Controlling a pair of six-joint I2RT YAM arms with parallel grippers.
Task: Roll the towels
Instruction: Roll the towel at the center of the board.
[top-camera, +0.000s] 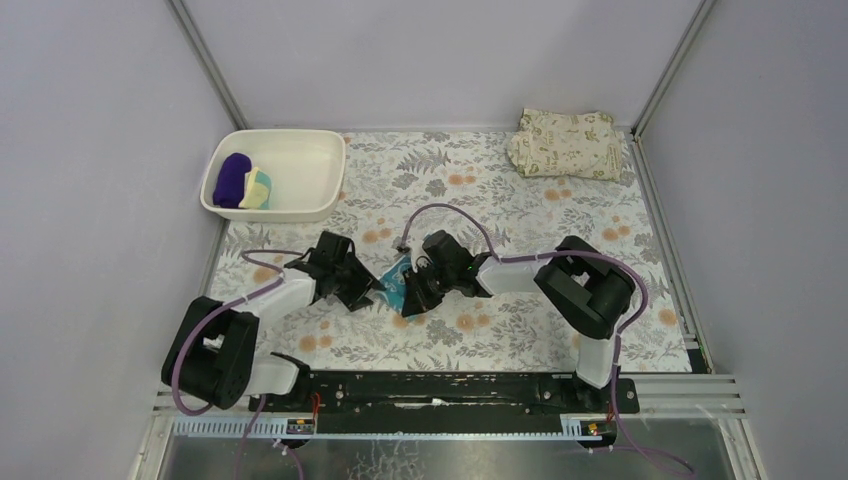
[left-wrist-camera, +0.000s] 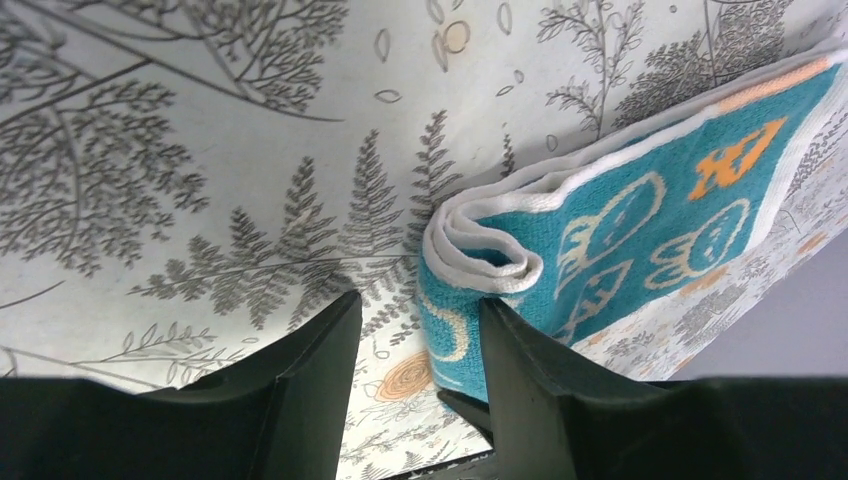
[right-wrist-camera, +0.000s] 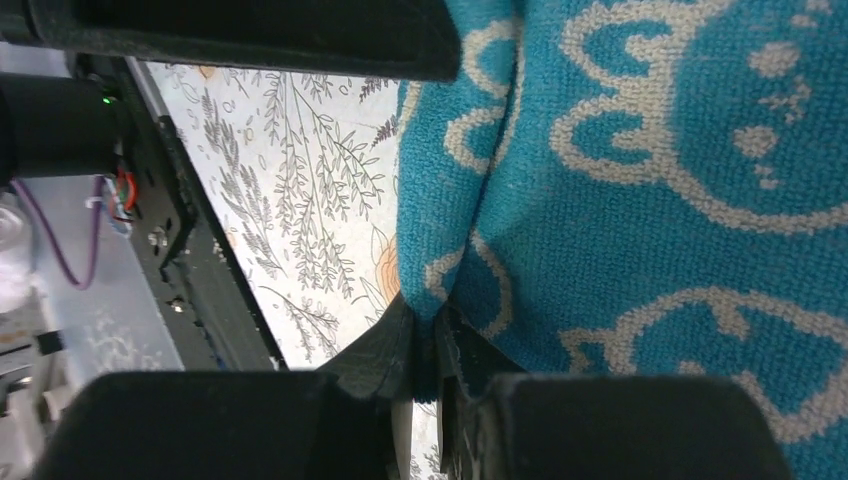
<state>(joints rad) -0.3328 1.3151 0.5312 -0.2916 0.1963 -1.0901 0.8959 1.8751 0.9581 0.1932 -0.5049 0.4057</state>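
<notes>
Two towels lie rolled in the white tub (top-camera: 300, 170) at the far left: the purple towel (top-camera: 232, 180) and, touching it, the yellow towel (top-camera: 258, 188). From above, both arms meet mid-tabletop (top-camera: 500, 190) over the teal towel (top-camera: 395, 283), with the beige cloth (top-camera: 565, 143) well apart.

In the left wrist view, the left pincer (left-wrist-camera: 420, 350) stands apart, one finger against the towel's coiled end, probably steadying the roll.

In the right wrist view, the right pincer (right-wrist-camera: 425, 335) is clamped on a fold of the teal towel, likely to turn it over.
</notes>
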